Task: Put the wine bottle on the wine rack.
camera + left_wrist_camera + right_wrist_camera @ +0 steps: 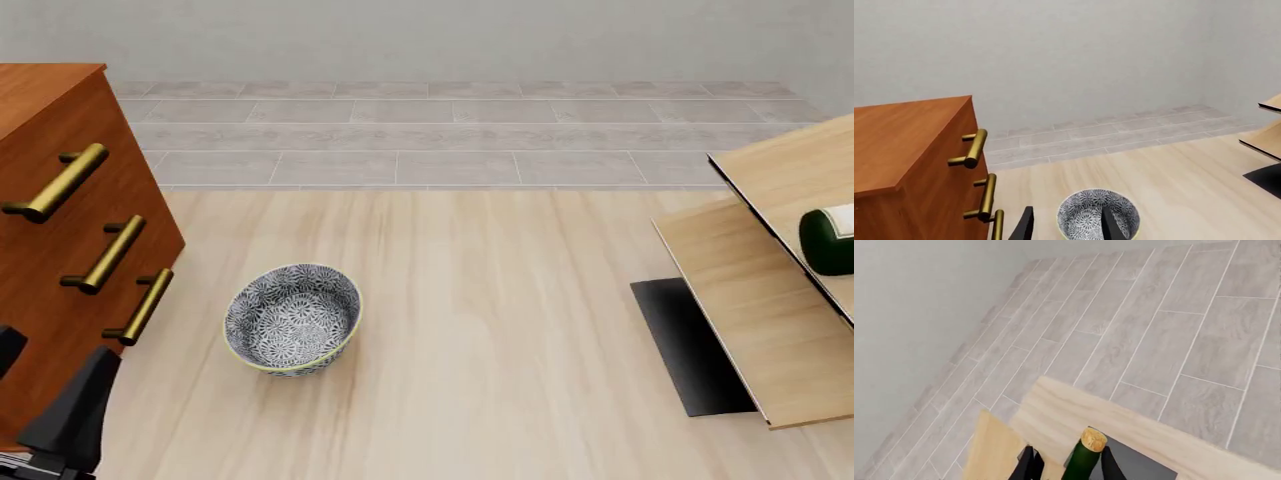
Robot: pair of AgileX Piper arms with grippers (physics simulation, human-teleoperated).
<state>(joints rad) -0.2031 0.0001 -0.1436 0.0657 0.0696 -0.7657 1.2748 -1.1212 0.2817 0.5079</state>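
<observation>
If we move our right gripper (1066, 462), open around the wine bottle (1084, 460), too roughly, it may roll off the wine rack (767, 300).

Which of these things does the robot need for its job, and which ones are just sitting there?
For the job:
- dark green glass wine bottle with a tan cork, lying on the wine rack between the right gripper's open fingers
- light-wood wine rack of slanted panels

Just sitting there:
- blue-and-white patterned bowl
- reddish-brown wooden drawer cabinet with brass handles
- left gripper, holding nothing
</observation>
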